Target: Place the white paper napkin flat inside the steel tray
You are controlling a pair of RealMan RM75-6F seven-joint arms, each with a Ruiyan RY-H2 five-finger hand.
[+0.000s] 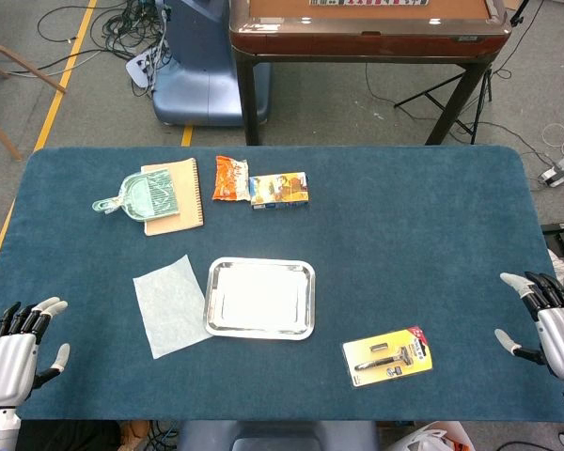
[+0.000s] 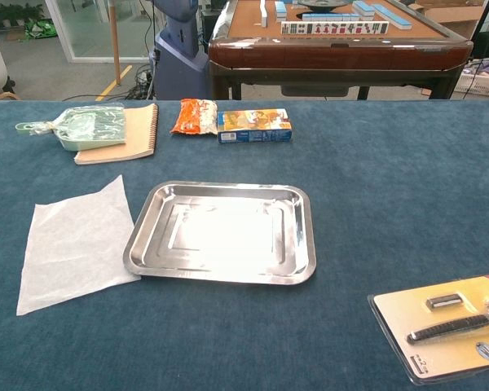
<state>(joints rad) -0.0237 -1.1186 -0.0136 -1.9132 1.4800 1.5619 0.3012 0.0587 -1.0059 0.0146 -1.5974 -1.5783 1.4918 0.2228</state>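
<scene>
A blue cloth table (image 1: 404, 235) fills the frame; a brown mahjong table (image 1: 367, 23) stands at top. Left hand (image 1: 17, 352) and right hand (image 1: 550, 315) rest released at the lower corners, grasping nothing.

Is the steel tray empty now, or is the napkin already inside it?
Empty. The tray shows only bare shiny metal in both views. The napkin lies spread flat on the table to its left, outside the rim.

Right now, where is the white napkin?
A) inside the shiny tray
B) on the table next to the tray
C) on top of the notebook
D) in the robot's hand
B: the napkin lies flat on the table just left of the tray, which has nothing in it.
</scene>
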